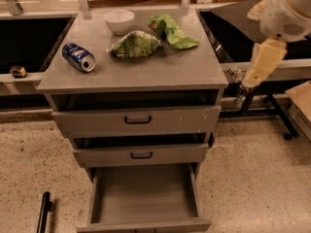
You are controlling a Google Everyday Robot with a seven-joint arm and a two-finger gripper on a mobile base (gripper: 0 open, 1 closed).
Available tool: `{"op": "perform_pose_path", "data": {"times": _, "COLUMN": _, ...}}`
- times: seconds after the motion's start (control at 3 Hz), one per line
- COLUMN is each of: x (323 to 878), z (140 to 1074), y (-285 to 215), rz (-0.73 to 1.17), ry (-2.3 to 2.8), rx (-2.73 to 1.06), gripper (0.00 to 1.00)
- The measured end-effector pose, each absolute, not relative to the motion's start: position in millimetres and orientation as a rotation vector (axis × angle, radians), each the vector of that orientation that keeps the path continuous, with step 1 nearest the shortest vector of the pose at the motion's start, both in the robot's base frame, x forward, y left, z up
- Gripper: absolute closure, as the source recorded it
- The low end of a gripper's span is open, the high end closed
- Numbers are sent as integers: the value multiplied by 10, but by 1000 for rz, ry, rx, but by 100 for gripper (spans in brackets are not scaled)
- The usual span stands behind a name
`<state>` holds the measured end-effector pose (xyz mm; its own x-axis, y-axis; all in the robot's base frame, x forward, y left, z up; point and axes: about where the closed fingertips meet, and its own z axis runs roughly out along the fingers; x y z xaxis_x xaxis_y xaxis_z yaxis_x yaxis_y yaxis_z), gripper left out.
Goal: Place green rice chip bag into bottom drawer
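Observation:
The green rice chip bag (173, 31), bright green with an orange patch, lies at the back right of the grey cabinet's top (146, 72). The bottom drawer (144, 198) is pulled out, and its flat grey floor is bare. My arm is at the upper right, and my cream-coloured gripper (261, 62) hangs just off the cabinet's right edge, well right of the bag and touching nothing.
A paler green streaked bag (135, 44) lies mid-top, a white bowl (119, 20) behind it and a blue can (78, 57) on its side at left. The two upper drawers (137, 120) are shut. A black rod (43, 211) lies on the floor at lower left.

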<state>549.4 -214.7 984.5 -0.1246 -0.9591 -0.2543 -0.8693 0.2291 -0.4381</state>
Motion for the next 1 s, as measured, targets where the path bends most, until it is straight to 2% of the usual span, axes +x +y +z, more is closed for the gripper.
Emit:
{"op": "perform_pose_path", "data": {"times": 0.33, "x": 5679, "z": 9949, "y": -2109, "rz": -291, "ry": 1970, "rx": -1624, "gripper": 0}}
{"op": "perform_pose_path", "data": {"times": 1.0, "x": 5722, "z": 9954, "y": -1989, "rz": -251, "ry": 1935, "rx": -1655, "gripper": 0}}
